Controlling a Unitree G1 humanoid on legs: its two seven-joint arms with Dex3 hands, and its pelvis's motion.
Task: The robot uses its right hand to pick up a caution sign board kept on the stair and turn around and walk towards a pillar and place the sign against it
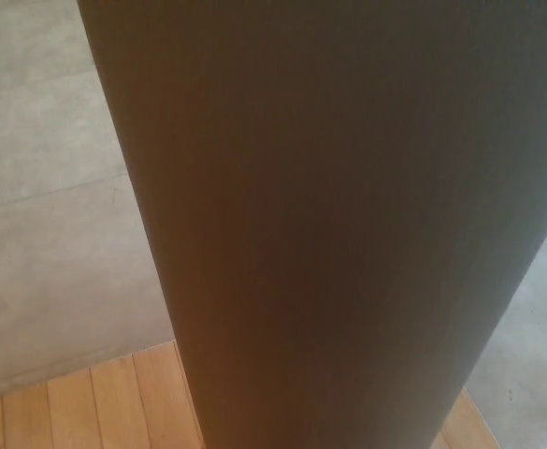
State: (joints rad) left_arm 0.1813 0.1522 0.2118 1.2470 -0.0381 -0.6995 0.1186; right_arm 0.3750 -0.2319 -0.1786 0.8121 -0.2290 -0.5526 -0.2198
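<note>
No hand or sign in view; pillar (348,234) fills centre frame. I'd lower the sign blind, slowly.

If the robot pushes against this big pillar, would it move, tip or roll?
Probably not. The pillar is broad and fills most of the view, so it is likely fixed and heavy. It meets the wooden floor squarely, so tipping seems unlikely. Its surface looks smooth, so a leaning thing might slide.

The pillar (348,224) stands centre, concrete floor (39,187) on both sides, wooden planks (86,407) at its base.
</note>
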